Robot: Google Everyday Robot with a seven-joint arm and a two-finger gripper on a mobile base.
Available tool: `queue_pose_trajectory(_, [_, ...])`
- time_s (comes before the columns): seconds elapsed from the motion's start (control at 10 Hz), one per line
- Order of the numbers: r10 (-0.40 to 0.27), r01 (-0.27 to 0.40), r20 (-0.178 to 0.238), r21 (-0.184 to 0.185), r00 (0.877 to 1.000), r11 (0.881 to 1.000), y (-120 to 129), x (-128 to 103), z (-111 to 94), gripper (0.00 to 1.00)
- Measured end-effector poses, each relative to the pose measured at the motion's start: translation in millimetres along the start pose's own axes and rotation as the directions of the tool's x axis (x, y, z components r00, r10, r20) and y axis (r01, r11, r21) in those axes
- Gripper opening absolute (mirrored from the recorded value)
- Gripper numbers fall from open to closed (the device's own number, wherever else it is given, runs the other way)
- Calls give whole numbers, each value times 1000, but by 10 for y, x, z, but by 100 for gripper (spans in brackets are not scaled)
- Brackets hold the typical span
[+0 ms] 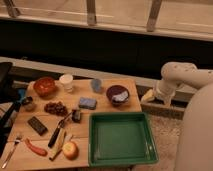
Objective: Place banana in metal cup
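The banana is slender and pale yellow. It lies near the table's front edge, between the black-handled knife and a round yellow-orange fruit. The metal cup is small and dark and stands at the table's left edge, below the red bowl. My gripper hangs at the end of the white arm, just off the table's right edge beside the purple bowl. It is far from both the banana and the cup and holds nothing that I can see.
A green tray fills the front right. On the wooden table are a white cup, grey-blue cup, blue sponge, grapes, a black bar, a red pepper and a fork.
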Motion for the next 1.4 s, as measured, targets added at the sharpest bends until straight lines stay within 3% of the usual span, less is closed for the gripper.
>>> queue_pose_trajectory(0.6, [-1, 1, 3, 2, 1000, 1000, 3, -3, -9, 80])
queue_pose_trajectory(0.7, [-13, 13, 1, 17, 1000, 1000, -7, -12, -33, 80])
queue_pose_trajectory(0.9, [-55, 55, -11, 23, 998, 998, 164, -40, -23, 80])
queue_pose_trajectory(1.2, [-154, 155, -50, 5, 987, 988, 788, -70, 84, 80])
queue_pose_trajectory(1.4, [-237, 236, -77, -32, 968, 971, 1359, -35, 164, 80])
